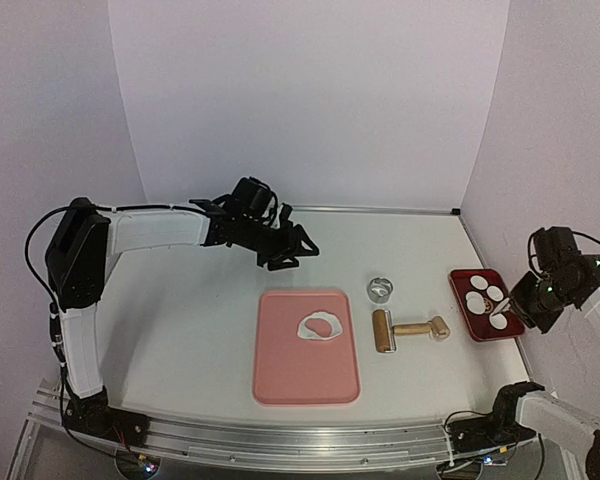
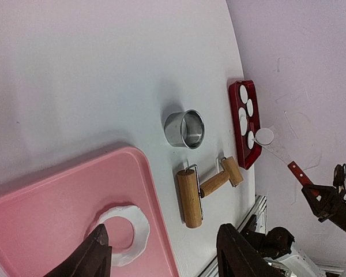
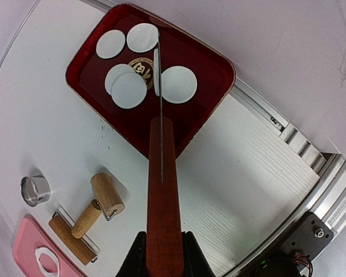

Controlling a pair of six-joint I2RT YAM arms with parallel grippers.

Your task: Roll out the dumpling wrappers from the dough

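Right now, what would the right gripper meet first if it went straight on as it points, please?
Probably the red tray: the right gripper aims its spatula there, though depth is unclear.

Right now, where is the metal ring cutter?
In the top view the ring cutter stands right of centre, just beyond the wooden roller, between the pink mat and the red tray.

No lettering is readable on the red tray's (image 3: 87, 72) gold emblem (image 3: 142, 67).

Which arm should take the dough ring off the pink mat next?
Left. The left claw is open near the dough; the right claw is shut on the spatula at the red tray.
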